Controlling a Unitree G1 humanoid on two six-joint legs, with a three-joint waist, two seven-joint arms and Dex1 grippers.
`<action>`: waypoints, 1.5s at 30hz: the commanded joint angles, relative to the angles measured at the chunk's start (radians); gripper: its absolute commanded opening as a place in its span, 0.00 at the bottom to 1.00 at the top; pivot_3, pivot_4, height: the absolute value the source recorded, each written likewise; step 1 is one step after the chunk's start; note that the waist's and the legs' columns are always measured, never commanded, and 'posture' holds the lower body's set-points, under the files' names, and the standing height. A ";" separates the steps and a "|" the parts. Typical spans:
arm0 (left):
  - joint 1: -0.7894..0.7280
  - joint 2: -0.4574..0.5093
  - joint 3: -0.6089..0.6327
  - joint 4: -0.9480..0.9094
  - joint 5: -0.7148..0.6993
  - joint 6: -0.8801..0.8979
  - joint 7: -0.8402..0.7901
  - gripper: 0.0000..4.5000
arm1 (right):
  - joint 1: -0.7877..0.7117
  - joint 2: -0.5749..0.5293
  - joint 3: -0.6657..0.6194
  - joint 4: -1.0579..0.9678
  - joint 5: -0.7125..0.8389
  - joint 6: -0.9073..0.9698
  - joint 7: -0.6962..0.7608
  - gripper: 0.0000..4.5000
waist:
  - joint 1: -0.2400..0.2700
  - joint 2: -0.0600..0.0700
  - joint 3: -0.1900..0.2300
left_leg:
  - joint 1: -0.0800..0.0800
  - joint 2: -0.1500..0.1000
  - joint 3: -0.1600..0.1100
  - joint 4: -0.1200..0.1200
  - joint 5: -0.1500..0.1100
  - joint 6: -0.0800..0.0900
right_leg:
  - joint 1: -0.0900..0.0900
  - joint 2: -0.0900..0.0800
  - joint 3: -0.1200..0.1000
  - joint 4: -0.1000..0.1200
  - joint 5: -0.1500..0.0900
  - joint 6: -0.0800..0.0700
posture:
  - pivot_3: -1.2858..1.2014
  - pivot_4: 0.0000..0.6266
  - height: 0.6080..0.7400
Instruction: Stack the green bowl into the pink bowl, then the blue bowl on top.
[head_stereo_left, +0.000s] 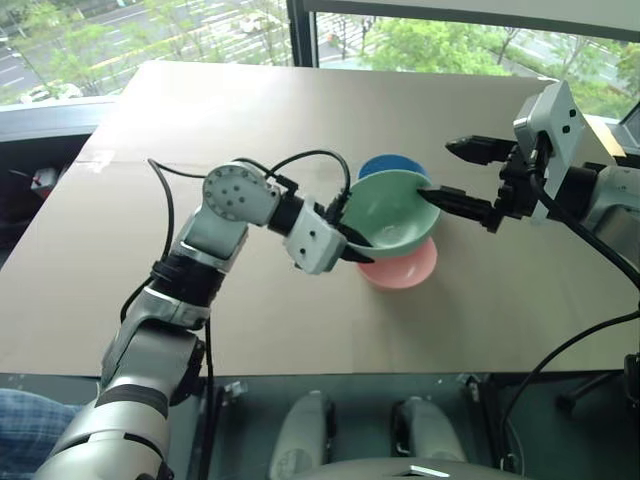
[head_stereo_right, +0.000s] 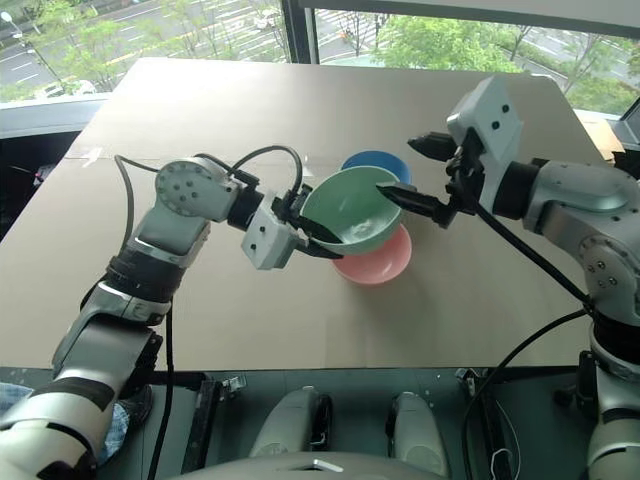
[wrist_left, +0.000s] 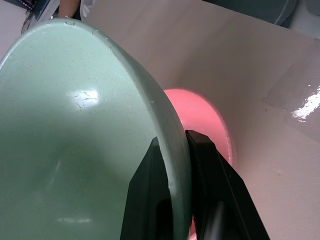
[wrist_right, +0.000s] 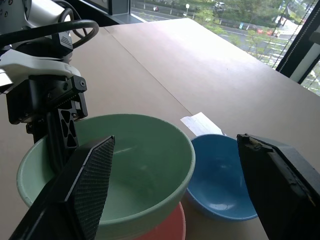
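Note:
My left gripper (head_stereo_left: 355, 245) is shut on the near rim of the green bowl (head_stereo_left: 395, 210), one finger inside and one outside (wrist_left: 212, 200). The bowl hangs tilted just above the pink bowl (head_stereo_left: 405, 268), which rests on the table and shows from under it. The blue bowl (head_stereo_left: 390, 165) stands on the table right behind them, partly hidden by the green one. My right gripper (head_stereo_left: 437, 172) is open at the green bowl's right side. Its lower fingertip is at the rim and holds nothing. In the right wrist view the green bowl (wrist_right: 135, 165) and blue bowl (wrist_right: 220, 175) lie between its fingers.
The bowls are near the middle of a brown table (head_stereo_left: 200, 290). A small white slip (wrist_right: 202, 123) lies flat beside the blue bowl. A window runs along the table's far edge. Black cables loop over my left arm (head_stereo_left: 300, 160).

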 joint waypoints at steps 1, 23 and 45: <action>-0.009 -0.032 0.017 -0.013 -0.028 -0.021 0.052 0.21 | -0.018 -0.004 -0.013 -0.016 0.007 -0.024 -0.007 0.92 | 0.001 0.000 0.000 | 0.000 0.000 0.000 0.000 0.000 0.000 | 0.000 0.000 0.000 0.000 0.000 0.000 | 0.52 0.24 1.00; 0.195 0.123 0.351 -0.270 -0.272 0.751 0.445 0.61 | -0.045 -0.020 0.214 0.183 -0.235 -0.190 0.029 0.92 | -0.002 0.000 0.000 | 0.001 0.003 0.000 0.001 0.000 0.000 | 0.000 0.000 0.001 0.000 0.000 0.001 | 0.52 0.24 1.00; 0.639 0.266 0.830 -0.583 -0.519 1.157 0.696 0.61 | -0.364 0.399 0.495 0.835 -0.667 -0.524 0.068 0.92 | -0.027 0.001 0.000 | 0.002 0.004 -0.001 -0.001 0.001 -0.003 | 0.000 0.001 -0.001 0.000 0.000 0.001 | 0.52 0.24 1.00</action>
